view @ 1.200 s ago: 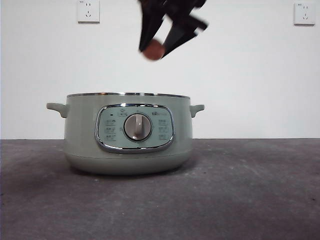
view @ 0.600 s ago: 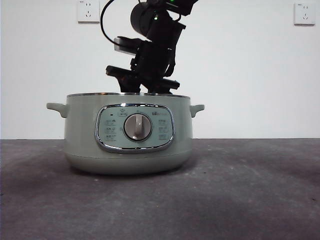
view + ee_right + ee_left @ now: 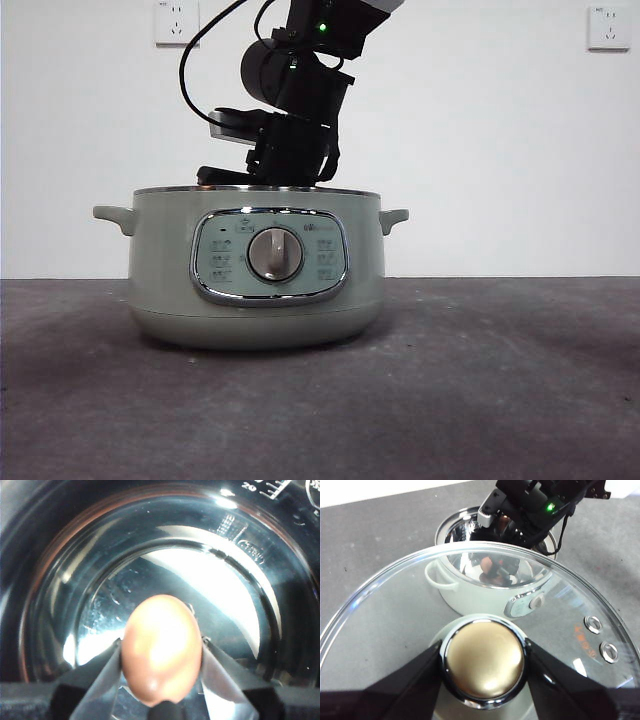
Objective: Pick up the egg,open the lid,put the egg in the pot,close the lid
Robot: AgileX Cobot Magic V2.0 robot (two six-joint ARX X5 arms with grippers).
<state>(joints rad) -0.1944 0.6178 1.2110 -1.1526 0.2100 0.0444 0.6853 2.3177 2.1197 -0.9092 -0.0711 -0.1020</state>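
Note:
The sage-green pot (image 3: 255,270) stands open on the table, its silver dial (image 3: 275,254) facing the front view. My right arm (image 3: 290,120) reaches down into it from above, and its jaws are hidden behind the rim there. In the right wrist view my right gripper (image 3: 161,652) is shut on the brown-orange egg (image 3: 161,647) and holds it inside the pot's shiny steel bowl (image 3: 240,580). My left gripper (image 3: 484,662) is shut on the knob (image 3: 484,657), which looks brassy here, of the clear glass lid (image 3: 395,610). It holds the lid above and to the side of the pot (image 3: 470,592).
The dark grey table (image 3: 480,380) runs to a white wall with two sockets (image 3: 177,22) (image 3: 609,27). The pot's two small side handles (image 3: 113,215) (image 3: 394,217) stick out. The right arm's cable (image 3: 195,60) loops above the pot.
My right gripper has come down with the egg from high above the pot into the pot's mouth. The egg has dropped out of sight in the front view. The pot has not moved.

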